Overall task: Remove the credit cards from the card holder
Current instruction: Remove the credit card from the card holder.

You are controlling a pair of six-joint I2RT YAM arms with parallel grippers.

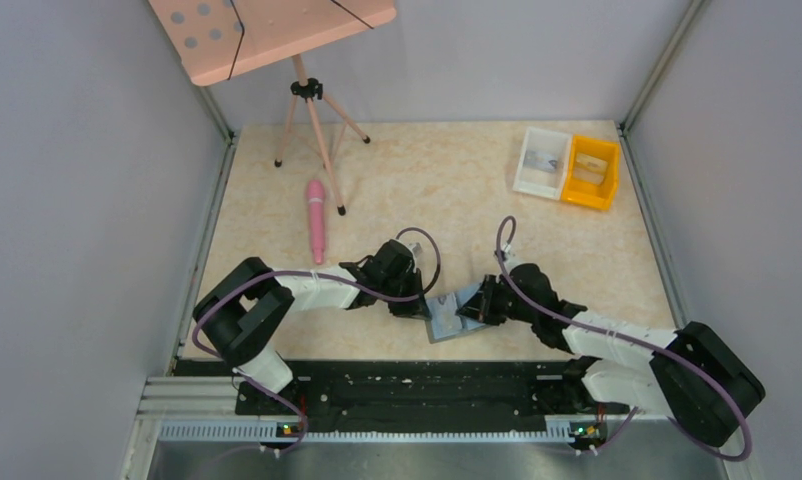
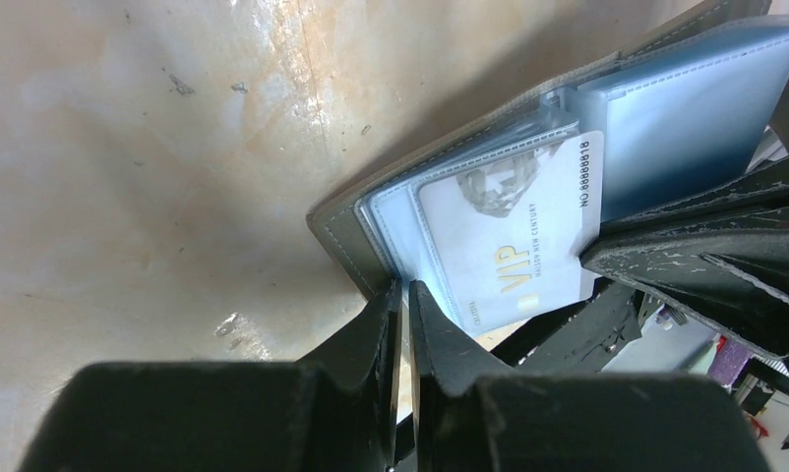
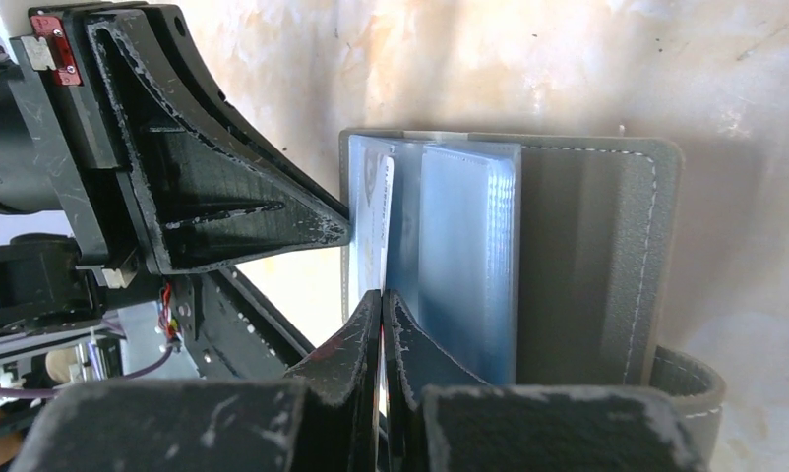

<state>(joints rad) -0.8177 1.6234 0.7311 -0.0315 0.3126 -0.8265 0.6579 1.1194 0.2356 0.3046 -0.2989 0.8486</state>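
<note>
The card holder (image 1: 445, 322) lies open on the tabletop (image 1: 457, 190) near the front edge, between the two arms, grey cover down and pale blue sleeves (image 3: 466, 256) fanned up. The left pincer (image 2: 407, 292) is all but closed, nipping the holder's cover edge near a corner, apparently to pin it. The right pincer (image 3: 383, 300) is closed to a sliver on the edge of a white VIP card (image 2: 514, 236), which looks partway out of a sleeve. The card looks light, stiff and glossy, so probably slippery: grip flat on the exposed edge and pull straight along the sleeve. The holder looks light and floppy and will likely drag or lift unless held by the cover, not the soft sleeves.
</note>
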